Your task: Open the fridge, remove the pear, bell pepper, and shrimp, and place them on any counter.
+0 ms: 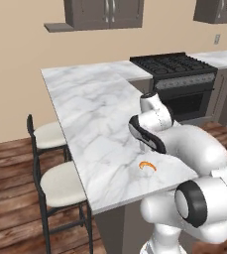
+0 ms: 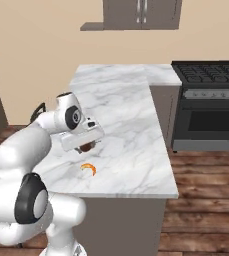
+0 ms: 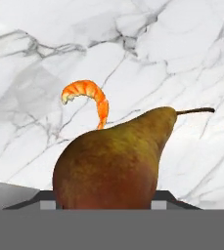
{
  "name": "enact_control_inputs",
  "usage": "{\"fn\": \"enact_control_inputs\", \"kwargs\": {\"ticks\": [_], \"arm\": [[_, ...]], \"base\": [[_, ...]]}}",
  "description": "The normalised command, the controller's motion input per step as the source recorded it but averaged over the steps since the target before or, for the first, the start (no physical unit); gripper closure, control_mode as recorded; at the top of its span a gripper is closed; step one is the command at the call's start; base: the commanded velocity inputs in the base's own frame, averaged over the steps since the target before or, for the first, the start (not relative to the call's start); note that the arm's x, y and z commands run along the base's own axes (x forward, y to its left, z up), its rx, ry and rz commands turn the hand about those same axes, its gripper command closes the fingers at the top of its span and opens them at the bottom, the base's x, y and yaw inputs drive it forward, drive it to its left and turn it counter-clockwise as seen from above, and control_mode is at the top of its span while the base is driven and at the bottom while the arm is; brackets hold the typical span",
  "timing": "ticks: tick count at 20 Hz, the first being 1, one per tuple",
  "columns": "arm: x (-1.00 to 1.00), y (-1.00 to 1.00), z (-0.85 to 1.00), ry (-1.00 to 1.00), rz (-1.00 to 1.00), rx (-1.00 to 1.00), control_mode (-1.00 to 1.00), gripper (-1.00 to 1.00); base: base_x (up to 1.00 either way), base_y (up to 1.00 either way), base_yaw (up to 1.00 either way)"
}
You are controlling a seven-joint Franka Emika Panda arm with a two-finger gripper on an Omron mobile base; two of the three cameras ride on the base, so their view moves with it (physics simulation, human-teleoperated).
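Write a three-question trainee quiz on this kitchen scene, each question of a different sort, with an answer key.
1. True or false: the shrimp lies on the counter.
2. Which item sits between the fingers of the gripper? A) bell pepper B) pear C) shrimp
3. Fill in: in the hand view, the pear's stem points toward the ____ edge.

Key: 1 true; 2 B; 3 right.

Besides the held pear, only the shrimp [image 1: 146,165] interrupts the counter [image 1: 95,109], open marble all round
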Motion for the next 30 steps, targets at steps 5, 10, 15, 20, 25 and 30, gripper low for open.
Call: {"fn": "enact_control_inputs", "kwargs": {"ticks": [5,10,15,20,25,30], "arm": [[0.81,-0.43,-0.46,0.11,0.08,0.06,-1.00,1.00],[0.80,-0.43,-0.34,0.08,0.05,0.18,-1.00,1.00],[0.36,-0.19,-0.52,0.00,0.05,0.11,-1.00,1.00],[0.12,-0.11,-0.49,0.00,0.05,0.05,-1.00,1.00],[0.00,-0.02,-0.42,0.00,0.03,0.01,-1.00,1.00],[0.00,0.00,-0.37,0.00,0.01,0.00,-1.00,1.00]], "base": [[0.00,0.00,0.00],[0.00,0.00,0.00],[0.00,0.00,0.00],[0.00,0.00,0.00],[0.00,0.00,0.00],[0.00,0.00,0.00]]}}
